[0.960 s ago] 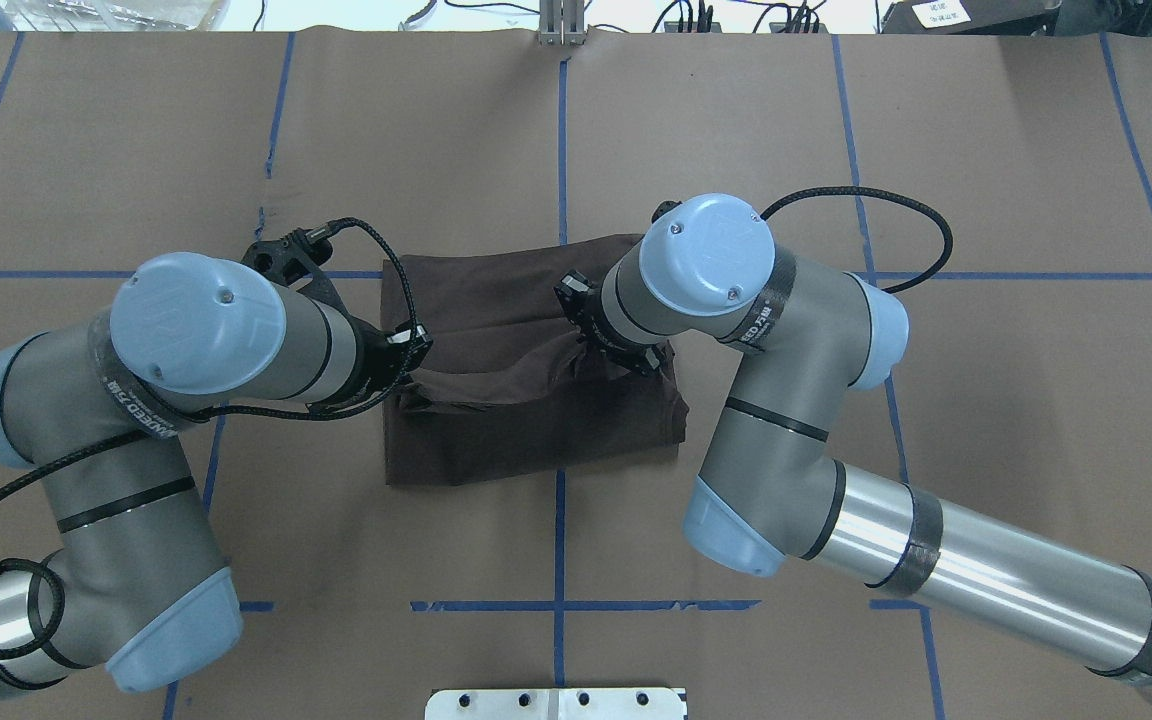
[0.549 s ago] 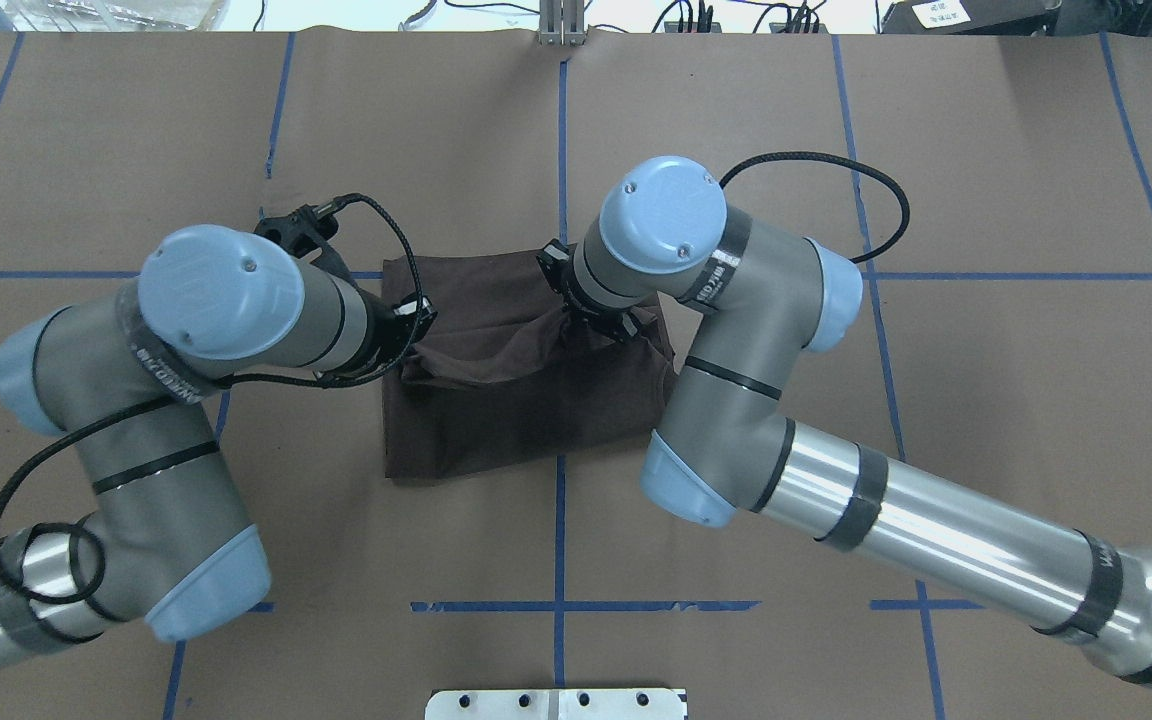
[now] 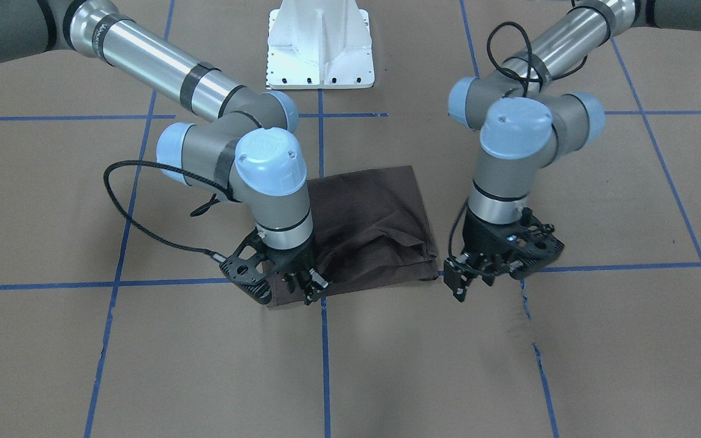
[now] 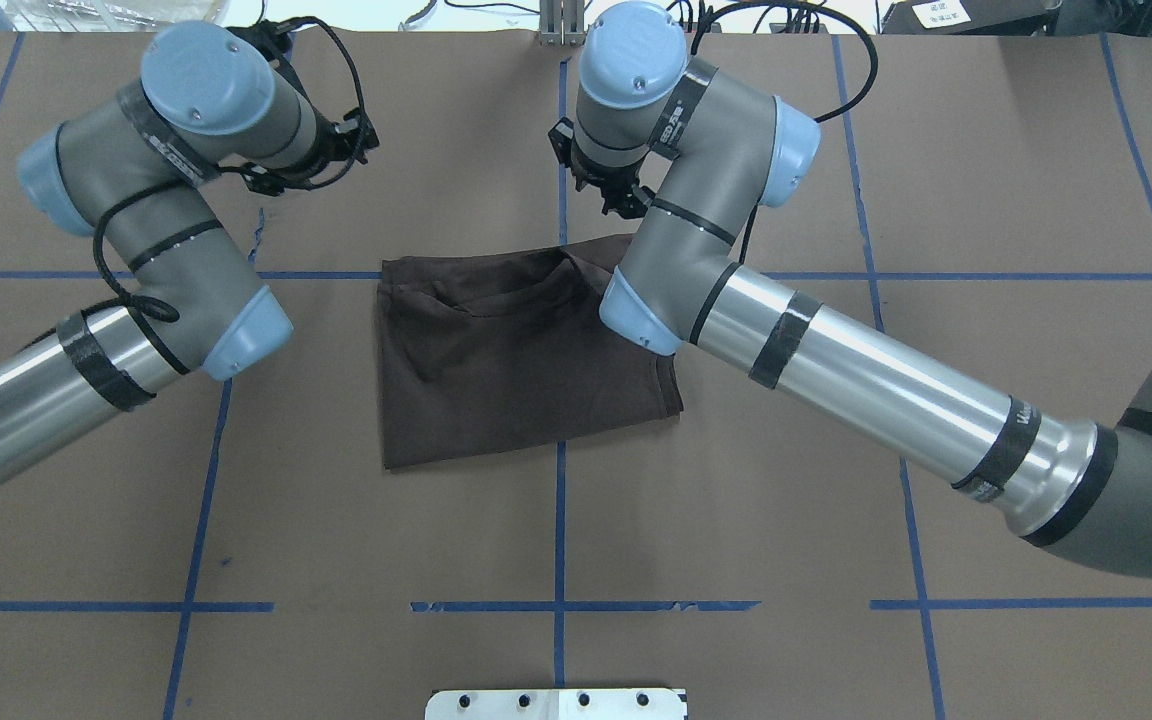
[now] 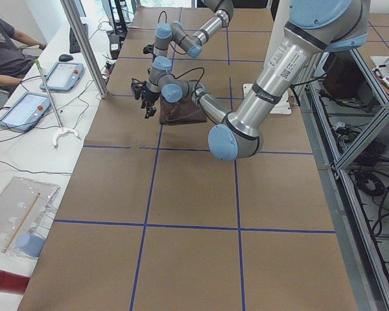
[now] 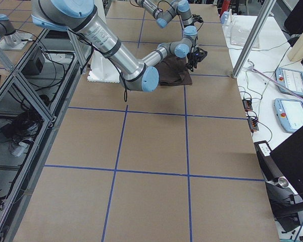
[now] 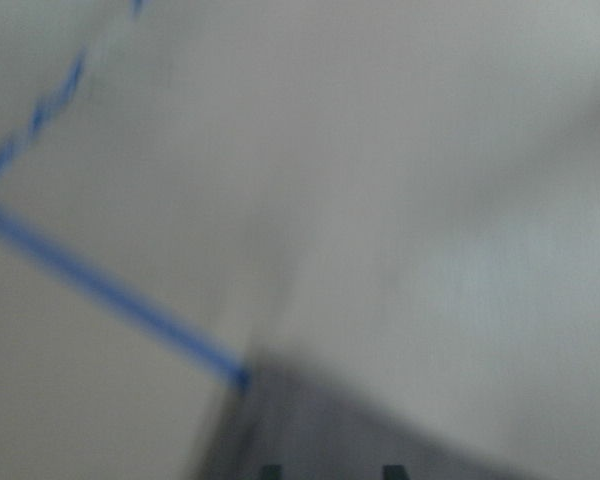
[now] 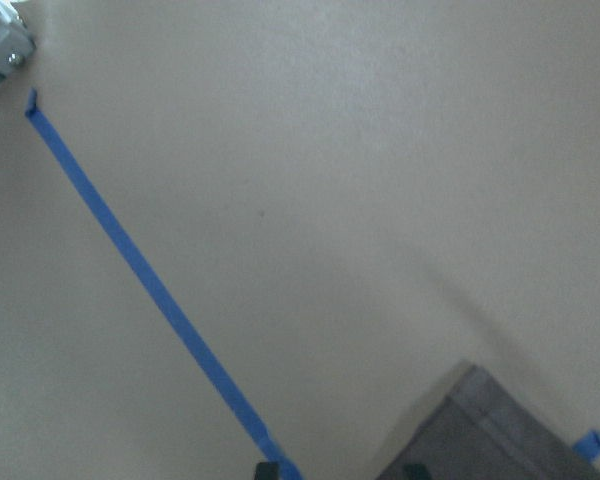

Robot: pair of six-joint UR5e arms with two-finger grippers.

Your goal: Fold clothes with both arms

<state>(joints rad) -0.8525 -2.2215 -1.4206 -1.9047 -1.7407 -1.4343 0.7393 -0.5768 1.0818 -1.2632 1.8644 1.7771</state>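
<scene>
Dark brown T-shirt (image 4: 526, 370) lies folded in a rough rectangle on brown paper (image 4: 836, 150), abt table ctr in overhead view. R gripper (image 3: 306, 286) is at abt 1 o'clock from shirt ctr, at its far edge, fingers apart w/ no cloth btwn them. L gripper (image 3: 467, 277) is at 10–11 o'clock, clear of the cloth; tips look apart, tho wrist view is blurred.

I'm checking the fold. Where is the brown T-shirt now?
In the overhead view the folded T-shirt lies flat mid-table across the central blue tape line, its right edge partly hidden by the right arm.
</scene>
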